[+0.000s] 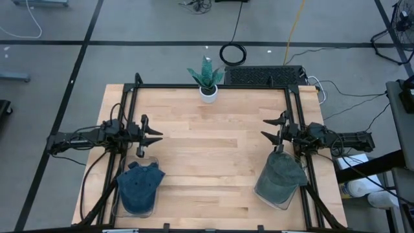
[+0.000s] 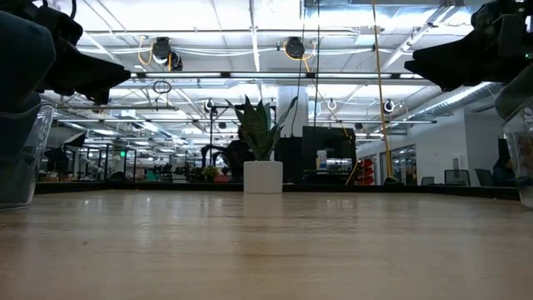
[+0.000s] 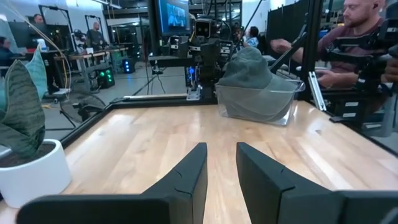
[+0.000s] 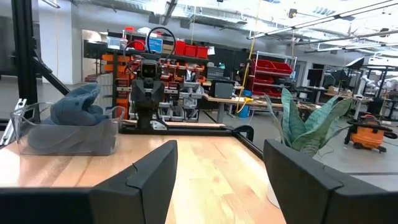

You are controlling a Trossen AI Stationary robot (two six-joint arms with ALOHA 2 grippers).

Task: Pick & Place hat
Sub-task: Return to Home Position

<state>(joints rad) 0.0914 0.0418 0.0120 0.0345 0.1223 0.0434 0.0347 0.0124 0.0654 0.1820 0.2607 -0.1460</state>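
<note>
No text, label, brand, number or sign is legible in any view. The white round plant pot and the grey fabric cap show plain surfaces. A lit blue screen, in the room well apart from the pot, is too blurred to read.

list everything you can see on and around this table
table: one, light wood, fills the middle of the high view
potted plant: one, green leaves in a white pot, middle of the back edge
left bin: one, transparent, front left of the table
blue cap: at least one, dark blue, in the left bin
right bin: one, transparent, front right
gray cap: count unclear, gray, heaped in the right bin
cable coil: one, black, on the floor behind the table
person: one, seated beyond the right bin
left gripper: dark, open, left side, behind the left bin
right gripper: dark, open, right side, behind the right bin
</note>
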